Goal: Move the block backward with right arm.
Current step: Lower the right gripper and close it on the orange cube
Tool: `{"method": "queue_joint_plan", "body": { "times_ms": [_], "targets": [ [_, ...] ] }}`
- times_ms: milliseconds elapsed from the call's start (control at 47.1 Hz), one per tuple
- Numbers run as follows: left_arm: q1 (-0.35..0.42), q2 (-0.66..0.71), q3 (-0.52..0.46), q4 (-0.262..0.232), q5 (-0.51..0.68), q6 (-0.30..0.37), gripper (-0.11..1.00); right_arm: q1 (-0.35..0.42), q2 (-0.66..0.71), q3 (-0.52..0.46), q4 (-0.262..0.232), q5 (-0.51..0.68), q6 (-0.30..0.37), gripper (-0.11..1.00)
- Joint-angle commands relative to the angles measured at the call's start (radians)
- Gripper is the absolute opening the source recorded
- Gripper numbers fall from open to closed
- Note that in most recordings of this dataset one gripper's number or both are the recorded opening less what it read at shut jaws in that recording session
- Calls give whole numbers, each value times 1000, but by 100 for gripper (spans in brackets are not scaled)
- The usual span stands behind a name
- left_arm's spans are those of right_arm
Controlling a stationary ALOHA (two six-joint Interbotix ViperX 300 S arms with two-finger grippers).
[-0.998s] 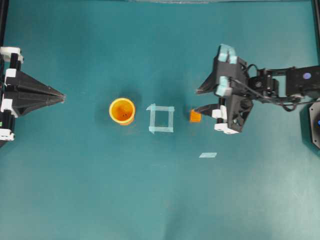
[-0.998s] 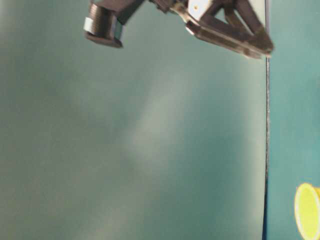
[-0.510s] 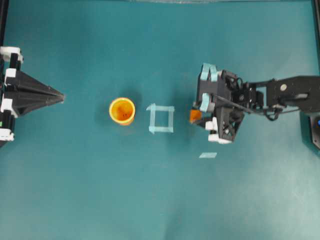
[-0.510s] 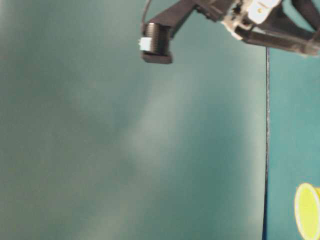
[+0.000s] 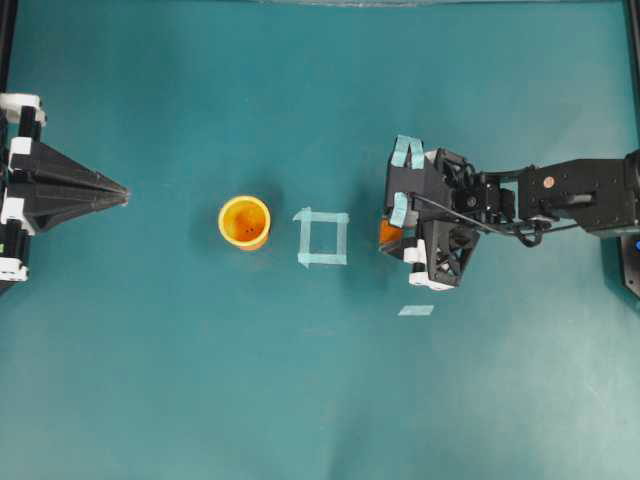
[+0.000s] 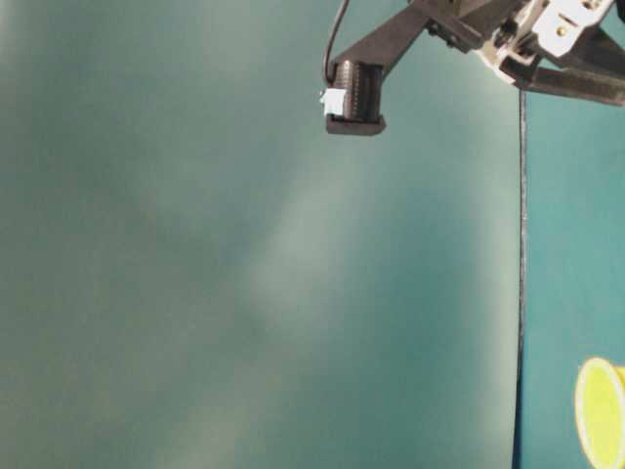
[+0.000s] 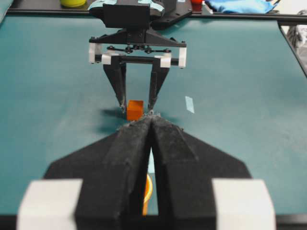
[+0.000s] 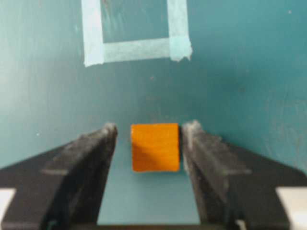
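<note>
Overhead exterior coverage shows the orange block [image 5: 389, 232] largely covered by the right gripper [image 5: 398, 231], so only a sliver of orange is seen just right of the square of pale tape [image 5: 323, 238] on the teal table [image 5: 200, 380]. Seen from the right wrist, the block [image 8: 155, 147] lies on the table between the two black fingers [image 8: 91, 158], below the tape square [image 8: 136, 48], whose upper part is cut off by the frame edge; a narrow gap is visible on the block's left side, while on its right side contact cannot be told apart from a near miss. The right gripper's jaws are spread wide around the block rather than pinched on it. In the left wrist view the right gripper [image 7: 136, 106] is seen head-on, pointing down with the block [image 7: 135, 109] between its tips, and most of the round orange cup [image 7: 146, 194] is hidden behind the left gripper [image 7: 152, 125], whose dark fingers are pressed together. Overhead, the cup [image 5: 245, 221] stands left of the tape square, and a loose tape strip [image 5: 416, 310] lies to the lower right of it. The table-level view is blurred: only part of the right arm [image 6: 469, 39] at the top and a cut-off edge of the cup [image 6: 601, 410] can be made out.
</note>
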Motion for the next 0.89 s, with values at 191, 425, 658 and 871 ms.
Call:
{"method": "queue_joint_plan", "body": {
  "times_ms": [191, 425, 658, 871],
  "targets": [
    [2, 2, -31, 2, -5, 0, 0, 2, -11, -17, 2, -5, 2, 55],
    [2, 3, -31, 3, -5, 0, 0, 3, -11, -21, 3, 3, 3, 41],
    [2, 2, -32, 3, 5, 0, 0, 3, -57, -58, 2, 101, 14, 40],
    [2, 2, -32, 3, 8, 0, 0, 2, -124, -91, 2, 199, 14, 40]
  ]
}}
